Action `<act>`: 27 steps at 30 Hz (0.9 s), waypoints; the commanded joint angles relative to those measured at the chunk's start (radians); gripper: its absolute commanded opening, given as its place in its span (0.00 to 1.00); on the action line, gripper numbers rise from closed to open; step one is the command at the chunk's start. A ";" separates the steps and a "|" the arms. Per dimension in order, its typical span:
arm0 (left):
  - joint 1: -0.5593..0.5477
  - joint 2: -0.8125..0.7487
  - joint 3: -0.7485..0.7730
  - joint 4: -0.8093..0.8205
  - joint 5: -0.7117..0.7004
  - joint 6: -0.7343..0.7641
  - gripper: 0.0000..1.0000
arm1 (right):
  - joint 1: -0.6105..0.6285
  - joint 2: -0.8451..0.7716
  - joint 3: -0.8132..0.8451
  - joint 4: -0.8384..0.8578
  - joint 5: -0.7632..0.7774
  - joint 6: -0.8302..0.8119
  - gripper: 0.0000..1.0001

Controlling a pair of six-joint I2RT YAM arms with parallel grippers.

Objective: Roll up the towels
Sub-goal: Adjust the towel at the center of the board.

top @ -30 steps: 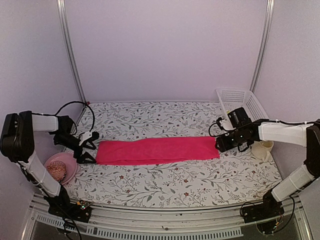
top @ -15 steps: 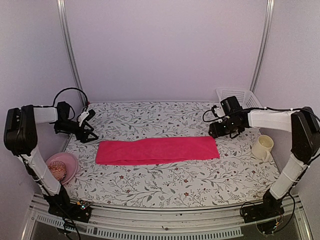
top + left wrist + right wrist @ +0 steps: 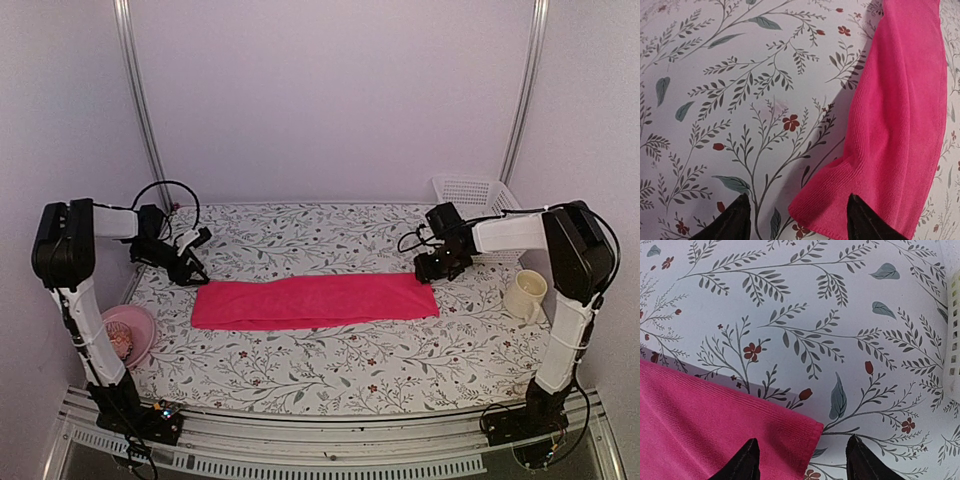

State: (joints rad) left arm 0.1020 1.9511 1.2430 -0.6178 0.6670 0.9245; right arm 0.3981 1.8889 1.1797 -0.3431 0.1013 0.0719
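A pink towel lies flat at the centre of the table, a long folded strip running nine to three o'clock, not yet rolled. A second ago both arms sat at its short ends. Now the left gripper has swung to its ten o'clock corner and the right gripper to its two o'clock corner, each with jaws spread around a corner, grasping nothing. A pinch of the far edge looks likely next. The wrist views crop the fingers, so table contact is unclear. A bowl at eight o'clock is half hidden by the left arm. Only this one towel shows.
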 commanded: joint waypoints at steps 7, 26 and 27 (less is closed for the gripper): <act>-0.087 0.054 -0.061 0.091 -0.194 -0.020 0.47 | -0.005 0.084 0.057 0.000 0.042 0.013 0.41; -0.145 -0.085 -0.208 0.256 -0.465 -0.296 0.32 | -0.010 0.167 0.166 -0.030 0.257 -0.011 0.02; -0.150 -0.090 -0.212 0.259 -0.477 -0.306 0.32 | -0.009 0.176 0.173 -0.031 0.261 -0.013 0.02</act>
State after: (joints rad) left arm -0.0402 1.8793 1.0649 -0.3645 0.3237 0.6998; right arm 0.3965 2.0171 1.3113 -0.3527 0.2882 0.0700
